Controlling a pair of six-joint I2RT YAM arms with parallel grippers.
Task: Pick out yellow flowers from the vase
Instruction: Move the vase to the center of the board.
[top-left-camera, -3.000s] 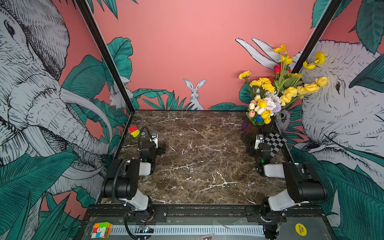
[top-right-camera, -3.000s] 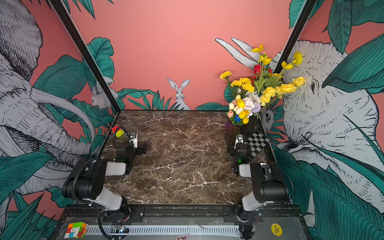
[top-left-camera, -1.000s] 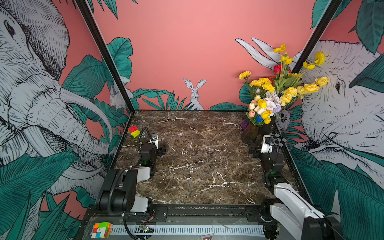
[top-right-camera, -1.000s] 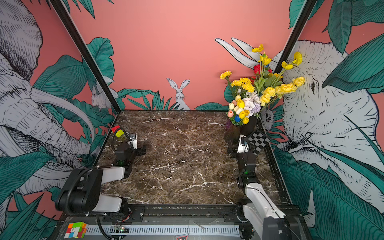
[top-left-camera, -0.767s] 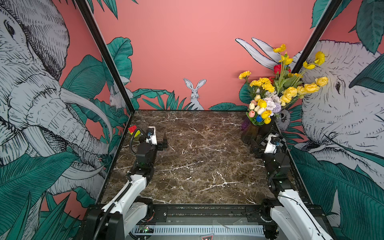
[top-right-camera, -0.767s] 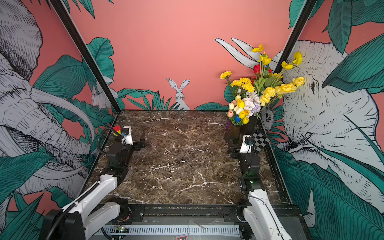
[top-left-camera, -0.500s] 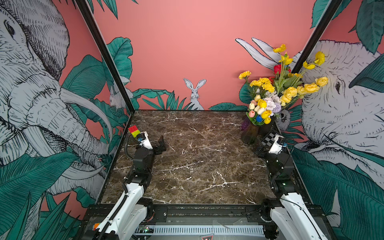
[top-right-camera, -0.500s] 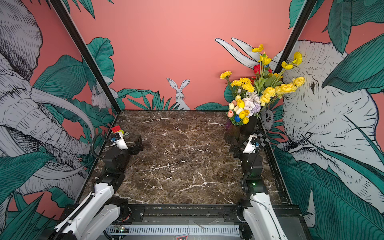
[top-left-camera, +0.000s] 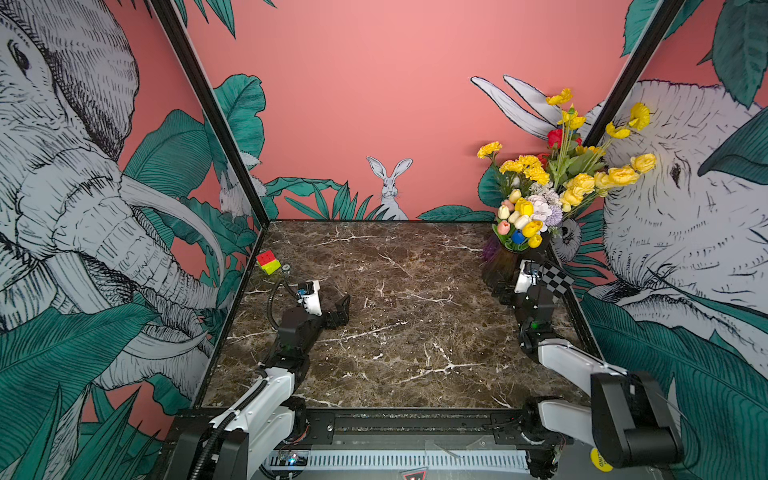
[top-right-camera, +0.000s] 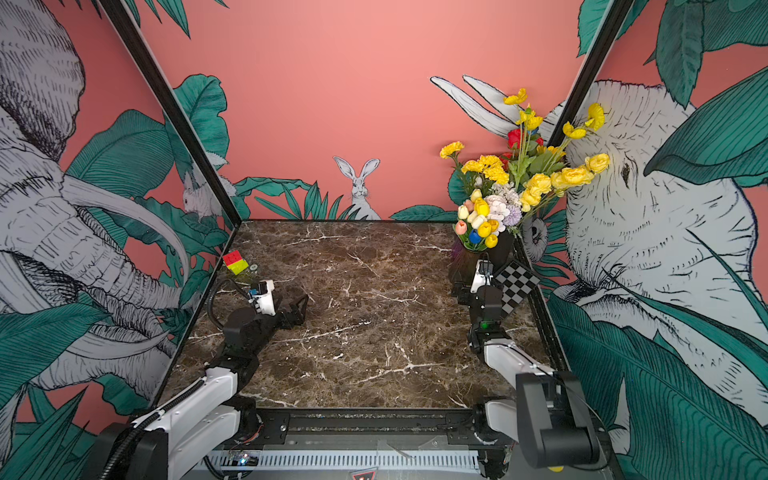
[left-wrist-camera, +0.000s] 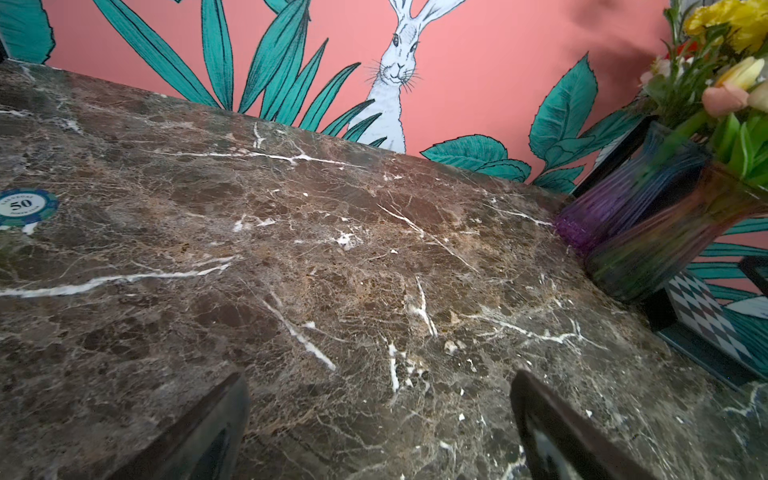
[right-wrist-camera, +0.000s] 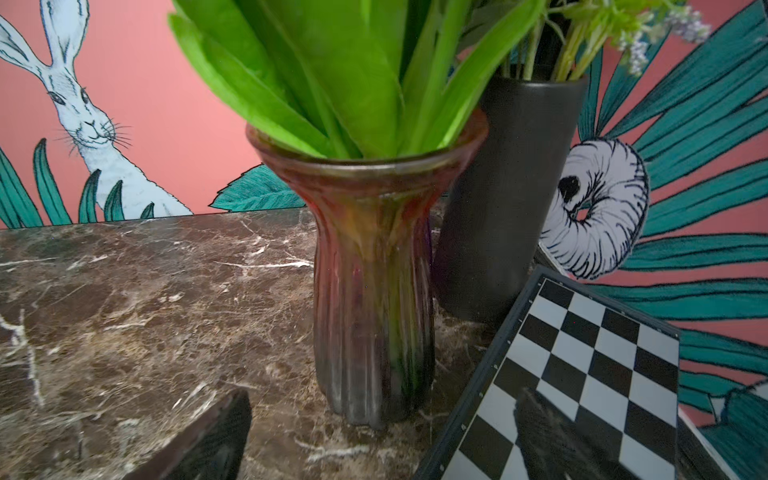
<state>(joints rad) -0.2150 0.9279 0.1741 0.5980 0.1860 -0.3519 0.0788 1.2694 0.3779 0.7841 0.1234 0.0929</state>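
Clock set on the marble table as in both top views, 12 at the back wall.

Yellow flowers were all in the vases at the 1–2 o'clock corner, none lying on the table. The small yellow tulips sat in a ribbed tinted glass vase, mixed with pink, white and blue ones. The taller yellow heads rose above a black vase just behind the glass one, at its 1 o'clock, with red blooms and a lilac-white cluster among them. Whether the two vases touched could not be told.

Right gripper was at about 3 o'clock, low, near the glass vase and pointing at it. Its fingers were spread wide with nothing between them and no contact with the vase. A checkerboard leaned at the right edge, just beside this gripper.

Left gripper was at about 9 o'clock, low over bare marble. Its fingers were spread apart and held nothing, well apart from the vases.

A colour cube sat at 10 o'clock against the left wall, with a poker chip just beside it.
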